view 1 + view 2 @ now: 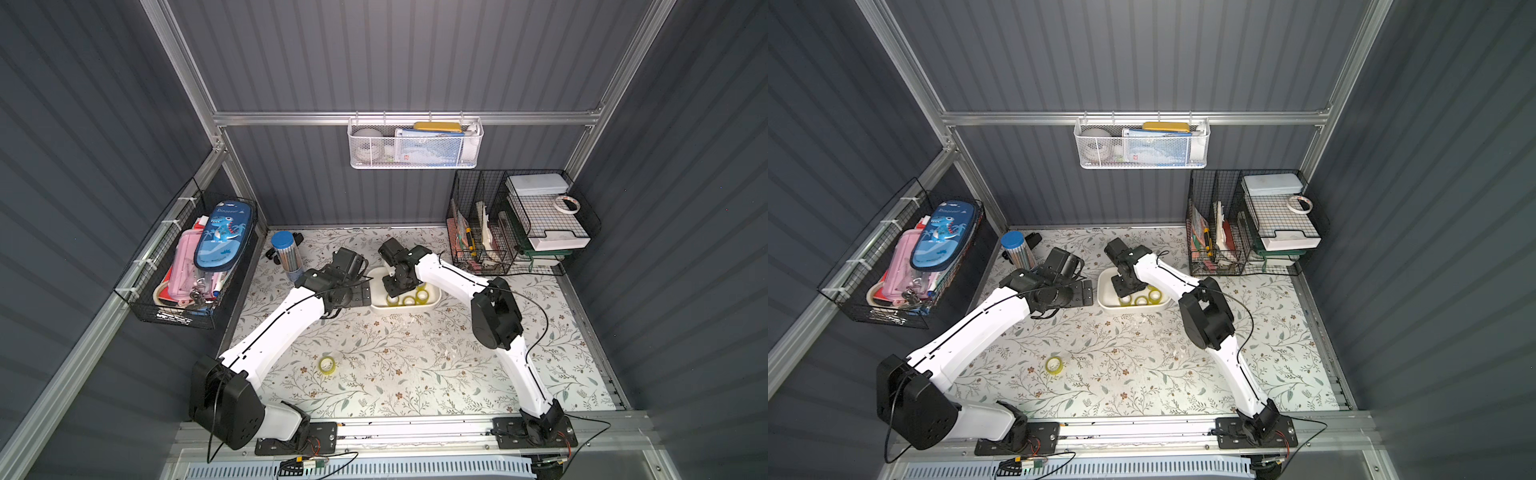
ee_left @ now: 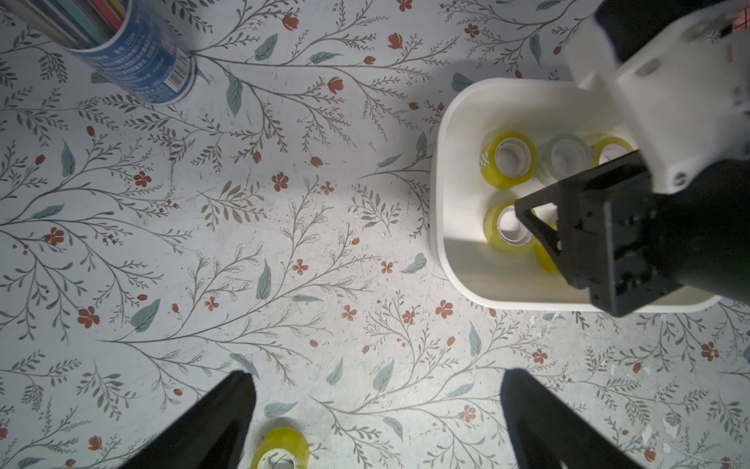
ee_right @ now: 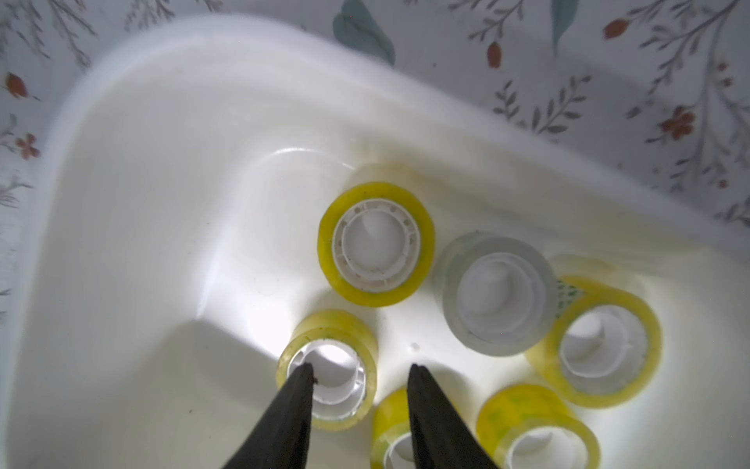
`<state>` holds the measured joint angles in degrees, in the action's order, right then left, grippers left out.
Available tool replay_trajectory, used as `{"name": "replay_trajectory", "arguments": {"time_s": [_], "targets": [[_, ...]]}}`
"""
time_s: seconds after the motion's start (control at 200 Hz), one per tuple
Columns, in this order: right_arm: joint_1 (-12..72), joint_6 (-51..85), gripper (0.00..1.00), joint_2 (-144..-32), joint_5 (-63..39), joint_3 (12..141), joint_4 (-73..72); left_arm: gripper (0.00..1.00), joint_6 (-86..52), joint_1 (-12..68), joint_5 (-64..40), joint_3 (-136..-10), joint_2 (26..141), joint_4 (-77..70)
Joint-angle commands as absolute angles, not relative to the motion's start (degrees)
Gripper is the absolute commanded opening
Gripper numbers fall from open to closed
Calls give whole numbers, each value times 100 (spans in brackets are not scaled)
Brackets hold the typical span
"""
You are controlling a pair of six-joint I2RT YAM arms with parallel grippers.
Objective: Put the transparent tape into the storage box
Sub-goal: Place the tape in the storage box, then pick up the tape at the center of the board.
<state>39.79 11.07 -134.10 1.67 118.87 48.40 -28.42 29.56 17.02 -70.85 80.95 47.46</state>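
The storage box (image 1: 409, 309) (image 1: 1133, 309) is a white tub at the middle back of the floral table. Several rolls of transparent tape lie in it: yellow ones (image 3: 375, 239) (image 3: 600, 341) and a colourless one (image 3: 495, 292). My right gripper (image 3: 360, 368) (image 1: 401, 286) hangs inside the tub, open. One finger is over the core of a yellow roll (image 3: 328, 365), the other just outside its wall, apart from it. Another yellow roll (image 1: 327, 365) (image 1: 1054, 365) (image 2: 280, 446) lies on the table near the front. My left gripper (image 2: 377, 375) (image 1: 359, 293) is open and empty, left of the tub.
A blue-lidded pencil tube (image 1: 284, 249) stands at the back left. A black wire basket (image 1: 187, 266) hangs on the left wall and a white mesh basket (image 1: 415, 143) on the back rail. A black wire organiser (image 1: 519, 224) at the back right carries a white-rimmed tape ring (image 1: 567, 204).
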Motion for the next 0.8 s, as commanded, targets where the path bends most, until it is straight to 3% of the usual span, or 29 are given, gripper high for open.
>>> {"name": "replay_trajectory", "arguments": {"time_s": [0.0, 0.245, 0.44, 0.796], "targets": [[3861, 1249, 45, -13070, -15, 12095, 4980, 99, -2769, 2823, 1392, -7130, 8112, 5089], [3652, 1545, 47, -12700, -214, 12095, 5678, 99, -2946, 2330, 794, -6918, 7942, 5722], [3606, 1743, 48, -11706, -254, 10893, 5340, 99, -3597, 2213, 647, -6200, 7615, 6133], [3623, 2074, 48, -10230, -484, 8888, 4782, 99, -4949, 2197, 594, -4614, 6734, 5613]]}}
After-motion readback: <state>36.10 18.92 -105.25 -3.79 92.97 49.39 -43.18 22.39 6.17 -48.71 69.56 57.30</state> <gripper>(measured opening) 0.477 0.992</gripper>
